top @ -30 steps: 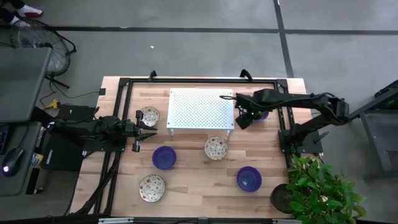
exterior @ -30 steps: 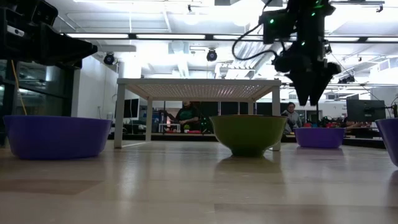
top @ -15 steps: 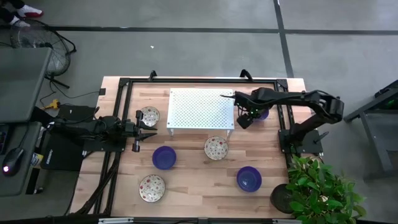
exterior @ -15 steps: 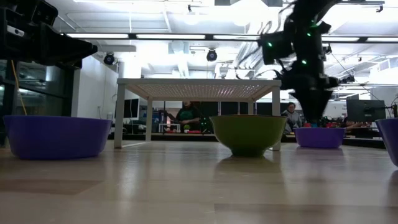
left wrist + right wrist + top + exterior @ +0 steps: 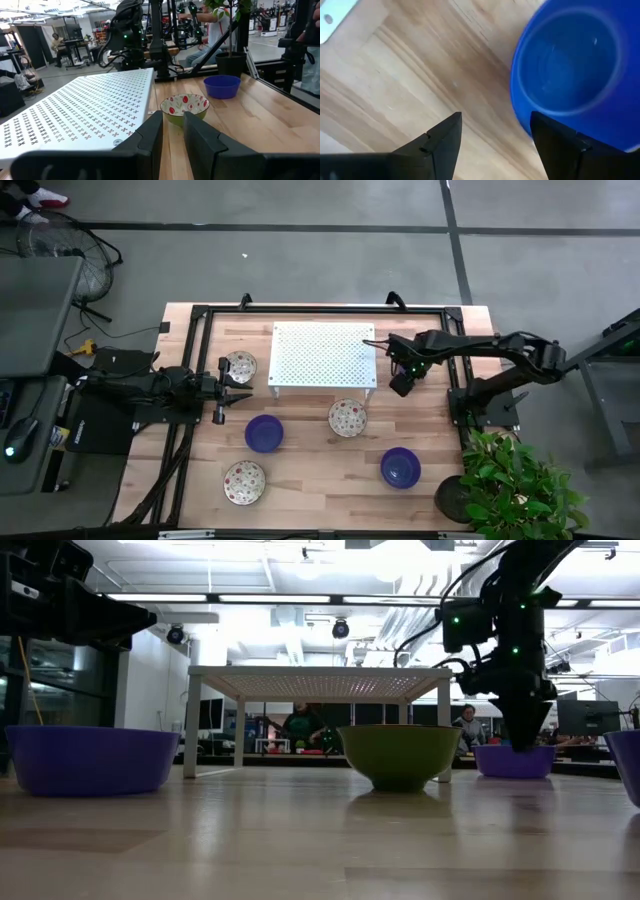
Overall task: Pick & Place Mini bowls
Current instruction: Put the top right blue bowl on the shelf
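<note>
I am holding my right gripper (image 5: 399,383) low over the table (image 5: 310,465), just off the right end of the white perforated rack (image 5: 324,356). Its fingers (image 5: 442,137) are standing wide apart with nothing between them, and a blue bowl (image 5: 575,75) is sitting on the wood right beside one fingertip, its rim overlapping that finger in my wrist view (whether metal is touching ceramic, I cannot tell). From table height that same bowl (image 5: 513,761) is showing just behind my lowered gripper (image 5: 525,735).

My left gripper (image 5: 240,395) is waiting at the left side of the table, pointing toward the rack. Its fingers (image 5: 150,137) are standing a narrow gap apart and are holding nothing; past them I am seeing a speckled bowl (image 5: 184,107) and, farther off, another blue one (image 5: 222,86).

The other bowls are lying spread over the table. One speckled bowl (image 5: 240,366) is sitting just left of the rack, near my left gripper. A second speckled one (image 5: 347,417) is resting in front of the rack's right half. A blue bowl (image 5: 264,433) is lying in front of the rack's left end, another blue bowl (image 5: 400,467) nearer the front right, and the third speckled bowl (image 5: 245,481) at the front left.
</note>
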### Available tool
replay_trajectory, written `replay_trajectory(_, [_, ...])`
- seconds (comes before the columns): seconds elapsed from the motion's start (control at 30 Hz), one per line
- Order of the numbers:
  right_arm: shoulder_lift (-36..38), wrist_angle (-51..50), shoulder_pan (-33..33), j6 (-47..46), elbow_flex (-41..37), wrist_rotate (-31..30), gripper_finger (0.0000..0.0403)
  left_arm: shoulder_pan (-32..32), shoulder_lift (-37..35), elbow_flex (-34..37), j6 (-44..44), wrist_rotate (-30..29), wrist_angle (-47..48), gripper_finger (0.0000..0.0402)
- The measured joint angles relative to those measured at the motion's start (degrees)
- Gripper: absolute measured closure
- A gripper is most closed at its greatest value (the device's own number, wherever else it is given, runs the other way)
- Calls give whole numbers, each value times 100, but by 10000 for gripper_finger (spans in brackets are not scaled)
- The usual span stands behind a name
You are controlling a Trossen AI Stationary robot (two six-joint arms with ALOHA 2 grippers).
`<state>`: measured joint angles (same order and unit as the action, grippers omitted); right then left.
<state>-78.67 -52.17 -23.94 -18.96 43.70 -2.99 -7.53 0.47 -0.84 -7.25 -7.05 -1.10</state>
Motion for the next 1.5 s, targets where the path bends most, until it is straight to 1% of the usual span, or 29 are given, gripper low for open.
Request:
replay_trajectory(0.13, [-1, 7, -39, 600, 0, -273, 179, 0, -2, 0, 0, 0, 0, 330])
replay_trajectory(0.23, [-1, 70, -83, 1080, 0, -290, 179, 0, -1, 0, 0, -1, 1, 330])
replay_trajectory(0.37, [-1, 124, -92, 1462, 0, -285, 181, 0, -1, 0, 0, -1, 1, 330])
replay_trajectory(0.53, [-10, 121, -209, 1776, 0, -176, 199, 0, -2, 0, 0, -1, 1, 330])
replay_trajectory(0.63, [-11, 118, -308, 1890, 0, -3, 212, 0, -2, 0, 0, -2, -1, 330])
replay_trajectory(0.73, [-11, 98, -385, 1902, 0, 39, 226, 0, -1, 0, 0, -2, 1, 330])
replay_trajectory(0.93, [-11, -20, -393, 2041, 0, 321, 255, 0, -2, 0, 0, -1, 0, 330])
replay_trajectory(1.1, [-11, -95, -394, 2198, 0, 331, 276, 0, -1, 0, 0, -1, 1, 330])
replay_trajectory(1.3, [-14, -91, -396, 2280, 0, 195, 297, 0, -2, 0, 0, 0, -1, 330])
replay_trajectory(1.5, [-14, -58, -393, 2254, 0, 195, 319, 0, -2, 0, 0, 0, 0, 330])
